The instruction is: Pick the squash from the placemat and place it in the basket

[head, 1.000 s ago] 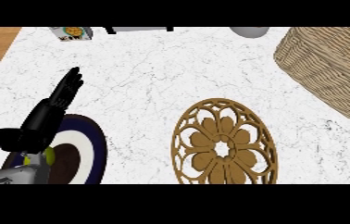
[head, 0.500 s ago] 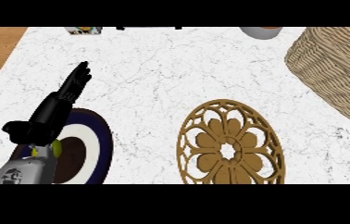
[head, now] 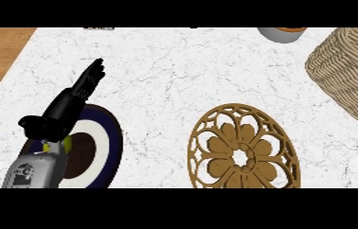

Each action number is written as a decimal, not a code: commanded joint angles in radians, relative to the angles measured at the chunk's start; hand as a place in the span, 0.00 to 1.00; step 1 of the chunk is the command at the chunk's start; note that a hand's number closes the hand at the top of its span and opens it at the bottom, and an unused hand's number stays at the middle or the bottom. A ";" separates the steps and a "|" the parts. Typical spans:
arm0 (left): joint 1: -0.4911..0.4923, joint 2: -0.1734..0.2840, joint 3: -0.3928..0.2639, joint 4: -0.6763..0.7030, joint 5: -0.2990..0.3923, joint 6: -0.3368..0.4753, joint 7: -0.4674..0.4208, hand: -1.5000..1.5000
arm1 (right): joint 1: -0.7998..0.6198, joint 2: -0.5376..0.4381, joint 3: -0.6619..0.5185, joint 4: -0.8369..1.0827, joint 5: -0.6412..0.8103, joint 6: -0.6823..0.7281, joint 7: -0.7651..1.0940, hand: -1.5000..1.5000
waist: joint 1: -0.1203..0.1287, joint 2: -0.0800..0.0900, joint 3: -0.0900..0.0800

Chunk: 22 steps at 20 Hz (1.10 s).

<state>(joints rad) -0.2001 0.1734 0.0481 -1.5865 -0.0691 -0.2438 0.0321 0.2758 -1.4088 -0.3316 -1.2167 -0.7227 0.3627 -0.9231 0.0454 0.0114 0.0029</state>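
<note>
Squash: not clearly in view; a small yellow-green patch [head: 48, 146] shows just under the left wrist, over the placemat, and it may be part of it, but that cannot be told for sure.
Openwork piece: the round brown piece lies at lower centre-right of the tabletop [head: 182, 72]; nothing rests on it.
Basket: woven basket [head: 337, 69] at the right edge, well apart from the left hand, beyond the openwork piece.
Placemat: round dark blue, white and brown mat [head: 105, 143] at lower left, partly hidden by the forearm.
Left hand: left hand [head: 78, 93] reaches up and right over the placemat's edge, fingers straight and together, thumb out to the side, holding nothing.
Right hand: does not show.
Cup: grey cup [head: 281, 33] at the top edge, near the basket.
Handling, as a judgement: a squash is likely stiff, fairly heavy for its size, with a smooth rounded skin that can roll or slip; not fragile.
Where to hold: probably across its widest middle, fingers on one side and thumb opposite, taken from above.
</note>
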 commanded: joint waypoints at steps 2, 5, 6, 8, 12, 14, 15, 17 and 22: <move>-0.017 -0.017 -0.015 -0.005 -0.004 0.004 0.003 0.50 | -0.128 0.027 0.101 0.108 0.074 0.153 -0.120 1.00 | 0.023 0.004 0.002; -0.045 -0.020 -0.028 0.047 -0.025 0.003 -0.027 0.50 | -0.222 0.062 0.169 0.148 0.118 0.123 -0.099 1.00 | 0.040 0.012 0.002; -0.052 -0.009 -0.013 0.062 -0.007 -0.012 -0.027 0.50 | -0.270 0.055 0.160 0.193 0.104 0.145 -0.084 1.00 | 0.036 0.010 0.002; -0.048 -0.014 -0.020 0.043 -0.014 -0.005 -0.013 0.50 | -0.330 0.108 0.189 0.231 0.126 0.120 -0.084 1.00 | 0.046 0.010 0.003; -0.039 -0.012 -0.011 0.051 -0.002 -0.014 -0.034 0.50 | -0.468 0.156 0.217 0.303 0.187 0.088 -0.095 1.00 | 0.044 0.009 0.002; -0.073 -0.036 -0.026 0.072 -0.032 0.020 -0.040 0.50 | -0.511 0.175 0.227 0.359 0.231 0.087 -0.140 1.00 | 0.035 0.011 0.003; -0.035 0.002 -0.007 0.052 -0.010 -0.019 -0.051 0.50 | -0.543 0.226 0.252 0.350 0.256 0.034 -0.135 1.00 | 0.045 0.009 0.002; -0.044 -0.025 -0.035 0.005 -0.017 -0.002 0.014 0.50 | -0.599 0.248 0.233 0.437 0.194 0.088 -0.055 1.00 | 0.051 0.007 0.003; -0.038 -0.012 -0.014 0.045 -0.018 -0.004 -0.018 0.50 | -0.763 0.267 0.277 0.518 0.256 0.122 -0.030 0.00 | 0.035 0.007 0.001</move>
<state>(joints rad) -0.2461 0.1561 0.0326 -1.5367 -0.0857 -0.2449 0.0015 -0.3652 -1.1545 -0.0753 -0.7856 -0.5031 0.3580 -0.8891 0.0842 0.0205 0.0052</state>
